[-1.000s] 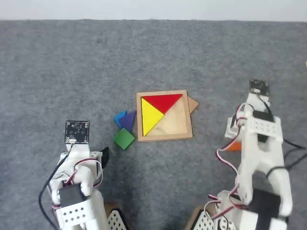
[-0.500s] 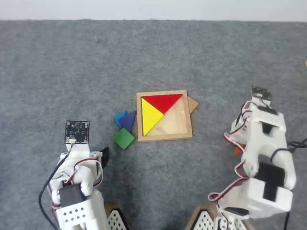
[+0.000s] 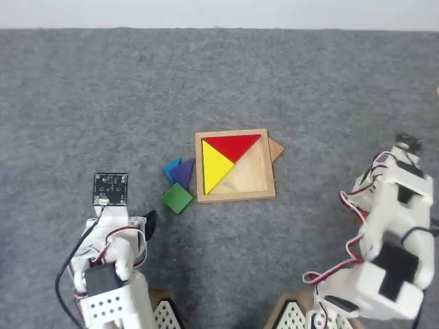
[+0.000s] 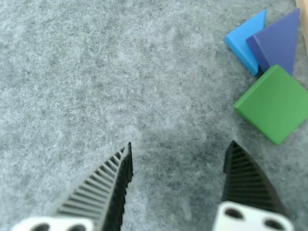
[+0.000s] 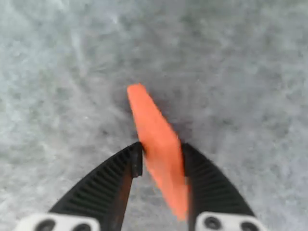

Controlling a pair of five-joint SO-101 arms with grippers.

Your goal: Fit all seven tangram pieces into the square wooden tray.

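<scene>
The right arm's fingers point(image 5: 120, 178) are clenched on a thin orange tangram piece point(image 5: 150, 120). They pinch it across its two flat faces, so it stands on edge between them, its pointed end jutting past the fingertips toward the grey counter point(image 5: 240, 57). Whether that tip touches the surface cannot be told. The piece looks like painted wood: light, stiff and hard to damage. Its faces look smooth, though, so a narrow pinch near one end could let it pivot or slide. A hold nearer its middle, with both flat faces squarely against the fingers, seems safer. Well apart from it, mid-counter, the square wooden tray point(image 3: 236, 197) already holds a red triangle point(image 3: 233, 145) and a yellow triangle point(image 3: 214, 166), with the rest of its floor bare. A tan piece point(image 3: 276, 148) pokes out at the tray's far corner on the right arm's side. A blue piece point(image 3: 171, 168), a purple triangle point(image 3: 184, 173) and a green square point(image 3: 178, 198) cluster just beside the tray's opposite edge. The left arm's fingers point(image 4: 115, 183) hang spread wide and empty over bare counter, near the green square but not around it.
</scene>
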